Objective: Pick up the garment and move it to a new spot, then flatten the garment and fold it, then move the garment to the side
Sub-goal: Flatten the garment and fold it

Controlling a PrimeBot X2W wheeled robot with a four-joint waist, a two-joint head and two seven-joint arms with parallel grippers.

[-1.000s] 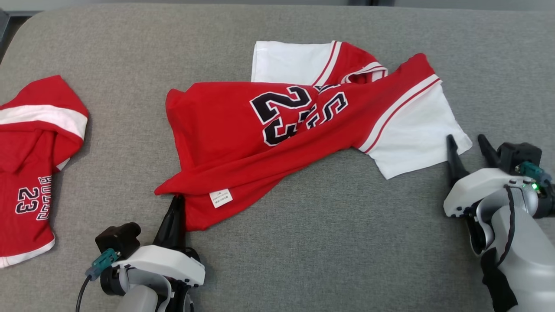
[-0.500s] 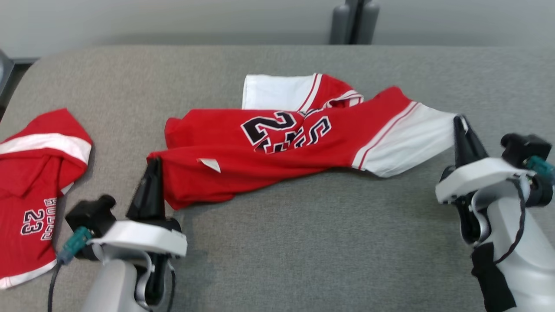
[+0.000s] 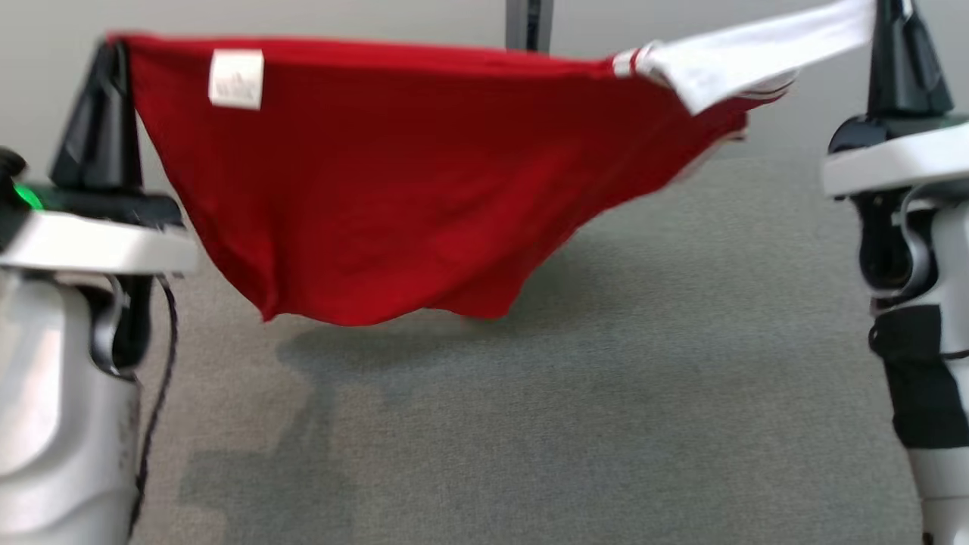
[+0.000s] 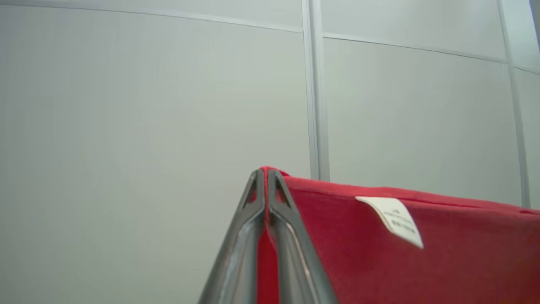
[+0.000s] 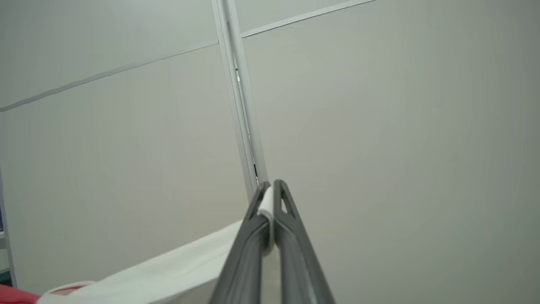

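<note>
The garment (image 3: 394, 189) hangs in the air above the grey counter (image 3: 621, 393), stretched between the two hands. The left hand (image 3: 113, 57) is pinched together on a red corner at the left. The right hand (image 3: 893, 19) is clamped on the white sleeve edge at the right. Each grip takes only a little cloth at the fingertips, so a sharp pull apart or a quick swing could tug an edge free, most likely the thin white one. The red body sags in a bunch with its low edge near the counter, and it may drag or land creased. A white label (image 3: 236, 78) near the left hand carries small print, too blurred to read.
</note>
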